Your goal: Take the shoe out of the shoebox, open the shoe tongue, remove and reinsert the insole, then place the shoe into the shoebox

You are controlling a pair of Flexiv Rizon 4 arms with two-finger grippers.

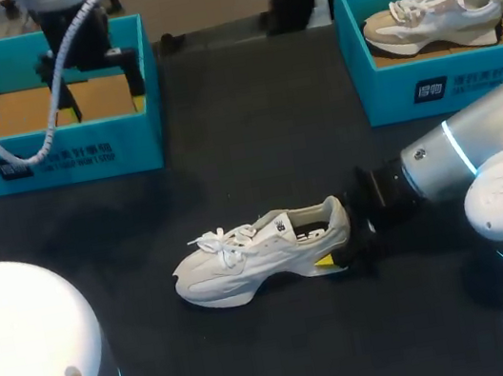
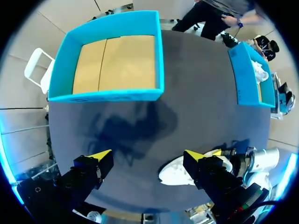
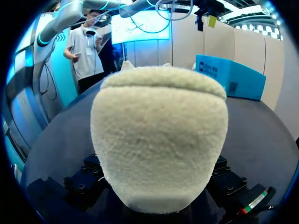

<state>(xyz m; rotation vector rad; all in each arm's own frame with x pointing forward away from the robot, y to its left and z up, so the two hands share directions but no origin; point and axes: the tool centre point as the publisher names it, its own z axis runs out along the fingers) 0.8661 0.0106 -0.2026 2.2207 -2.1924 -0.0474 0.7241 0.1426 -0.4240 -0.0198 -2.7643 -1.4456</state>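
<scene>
**Black surface, white shoe out in the middle**

Black cloth covers the surface (image 1: 244,141), which fills the head view from edge to edge. Two teal shoeboxes stand on it: the left shoebox (image 1: 63,160) in the upper left of the frame, the right shoebox (image 1: 446,83) in the upper right. The left one shows only its brown cardboard floor (image 2: 114,60). The right one holds a second shoe (image 1: 435,13), beige and white, lying with its toe toward the frame's left.

The shoe (image 1: 263,254) stands upright on its sole at the lower middle of the frame, well apart from both boxes, with its toe to the frame's left and its heel (image 3: 159,140) to the right. It is off-white, with white laces (image 1: 220,243) tied loosely over the tongue and a dark lining showing in the opening. Seen from my right wrist, the heel is a pale, fuzzy, rounded cap that nearly fills the picture.

My left hand (image 2: 147,156) hangs in front of the left shoebox, spread wide and holding nothing; its yellow tips stand far apart over bare cloth, with the shoe partly showing behind one of them.

My right hand (image 1: 349,241) sits right at the heel, coming in from the frame's right. The heel hides most of it, so I cannot tell whether it grips the shoe or only lies against it.
</scene>
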